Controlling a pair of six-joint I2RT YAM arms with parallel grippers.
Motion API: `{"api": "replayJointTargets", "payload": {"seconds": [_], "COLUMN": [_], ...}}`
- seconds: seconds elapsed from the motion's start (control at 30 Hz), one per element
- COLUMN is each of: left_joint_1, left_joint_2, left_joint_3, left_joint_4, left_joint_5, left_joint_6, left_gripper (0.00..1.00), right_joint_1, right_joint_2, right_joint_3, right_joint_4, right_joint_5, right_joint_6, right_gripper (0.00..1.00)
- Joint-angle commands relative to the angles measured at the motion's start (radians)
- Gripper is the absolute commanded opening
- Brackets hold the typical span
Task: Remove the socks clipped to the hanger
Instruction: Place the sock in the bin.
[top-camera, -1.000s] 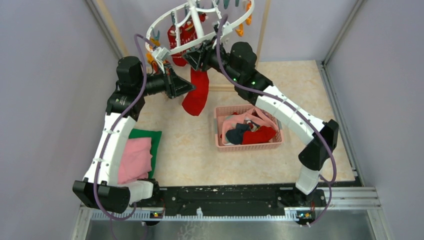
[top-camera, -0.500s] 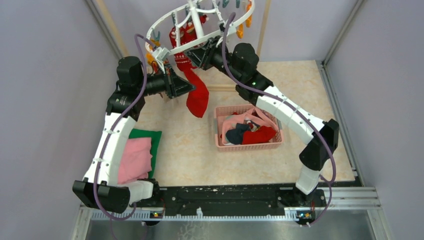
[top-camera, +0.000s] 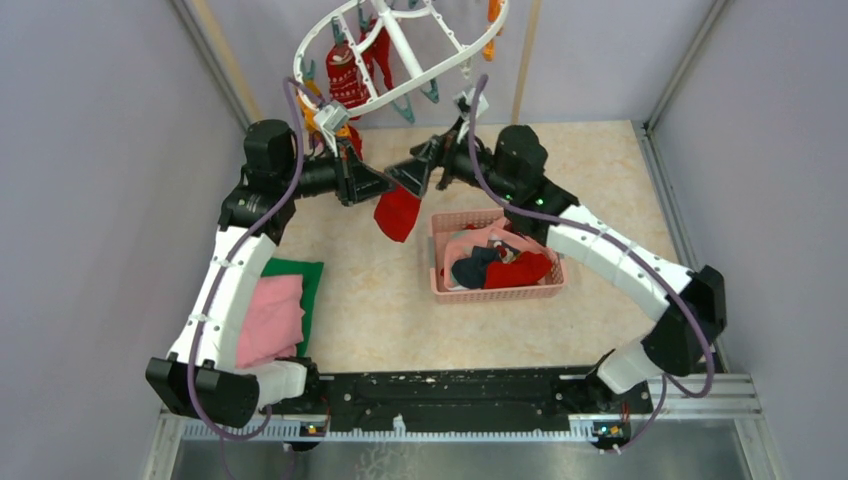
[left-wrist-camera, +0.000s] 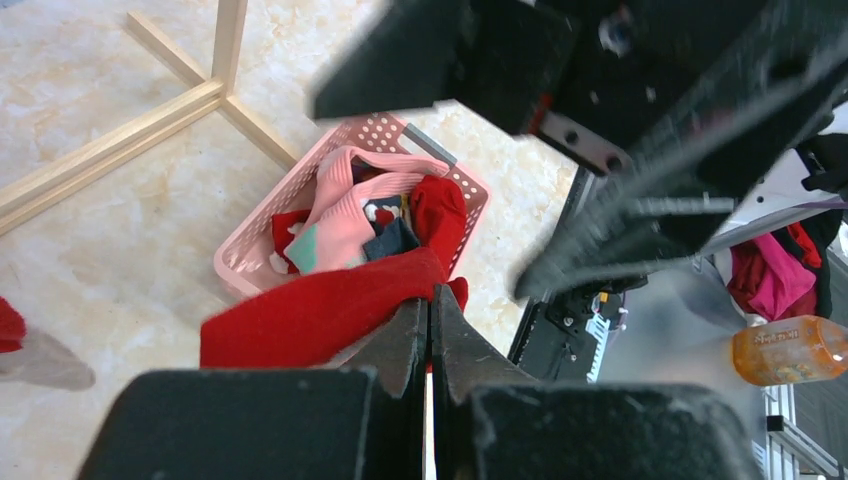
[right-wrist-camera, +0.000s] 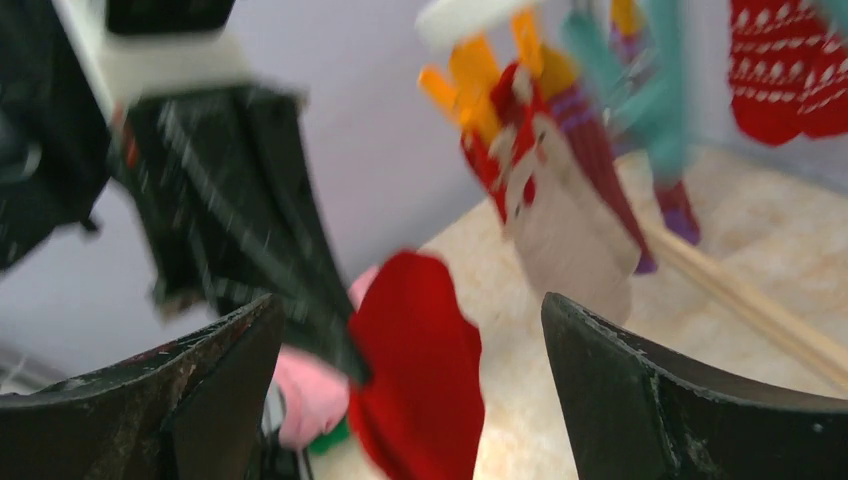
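Note:
The white hanger (top-camera: 440, 55) hangs tilted at the back, with red white-patterned socks (top-camera: 345, 72) still clipped to it. My left gripper (top-camera: 384, 188) is shut on a plain red sock (top-camera: 397, 213), which dangles free of the hanger above the floor. In the left wrist view the jaws (left-wrist-camera: 430, 302) pinch the sock's edge (left-wrist-camera: 310, 315). My right gripper (top-camera: 413, 177) is open just right of that sock, and the sock (right-wrist-camera: 425, 370) shows between its spread fingers (right-wrist-camera: 215, 375). More clipped socks (right-wrist-camera: 560, 190) hang from orange and teal clips (right-wrist-camera: 480, 80).
A pink mesh basket (top-camera: 437, 285) holding several socks sits right of centre, below the grippers. Folded pink cloth (top-camera: 270, 318) on green cloth (top-camera: 305, 275) lies at the left. Wooden frame poles (top-camera: 525, 60) rise at the back, with a floor bar (left-wrist-camera: 110, 145).
The red sock has come off its clip and now hangs only from my left gripper. My right gripper opened wide and dropped away from the hanger, which turned.

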Motion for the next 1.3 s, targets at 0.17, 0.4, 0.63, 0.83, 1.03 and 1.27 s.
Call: {"api": "replayJointTargets", "payload": {"seconds": [0.17, 0.4, 0.63, 0.83, 1.03, 1.27], "left_joint_1": [-0.005, -0.005, -0.005, -0.002, 0.010, 0.018], "left_joint_2": [-0.013, -0.003, 0.016, 0.061, 0.126, 0.126], "left_joint_3": [0.028, 0.043, 0.106, 0.264, 0.425, 0.475], "left_joint_4": [0.012, 0.015, -0.050, -0.249, -0.523, -0.663], "left_joint_5": [0.056, 0.087, 0.097, 0.065, 0.043, -0.065], "left_joint_6": [0.009, -0.030, -0.007, 0.109, 0.312, 0.466], "left_gripper": [0.00, 0.00, 0.62, 0.99, 0.99, 0.99], "right_joint_1": [0.003, 0.026, 0.033, -0.045, -0.084, -0.161], "right_joint_2": [-0.244, -0.119, -0.128, -0.330, -0.505, -0.493], "right_joint_3": [-0.353, -0.269, -0.262, -0.413, -0.573, -0.757], "right_joint_4": [0.184, 0.267, 0.153, -0.042, -0.307, -0.335], "right_joint_5": [-0.258, -0.281, -0.212, -0.009, 0.268, 0.368], "right_joint_6": [-0.155, -0.124, -0.150, -0.148, -0.141, -0.014], "right_gripper": [0.95, 0.66, 0.00, 0.00, 0.00, 0.00]}}
